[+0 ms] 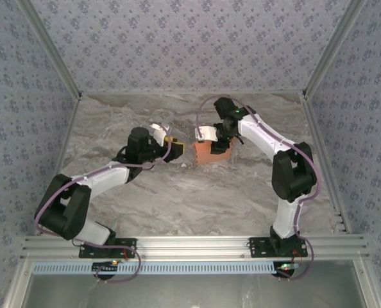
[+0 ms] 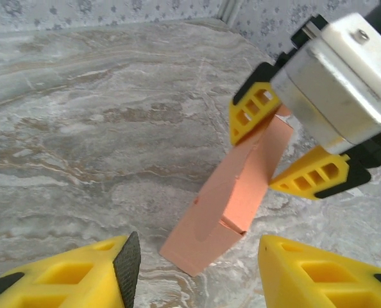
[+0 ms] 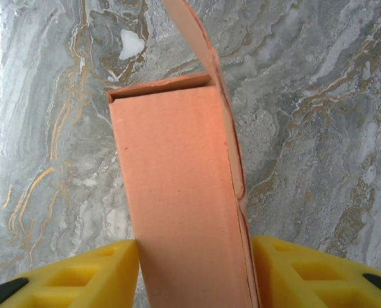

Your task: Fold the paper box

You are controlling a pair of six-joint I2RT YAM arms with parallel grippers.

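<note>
Marbled tabletop [image 1: 177, 199], patterned walls [image 1: 190, 38]

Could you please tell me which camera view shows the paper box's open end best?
The right wrist view: the paper box is close, its open end and raised flap clear. The left wrist view gives its slanted side; the top view, a small orange shape.

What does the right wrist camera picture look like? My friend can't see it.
The right gripper's yellow fingers flank an orange paper box. Its far end is open, one flap unfolded, above a grey marbled table.
</note>
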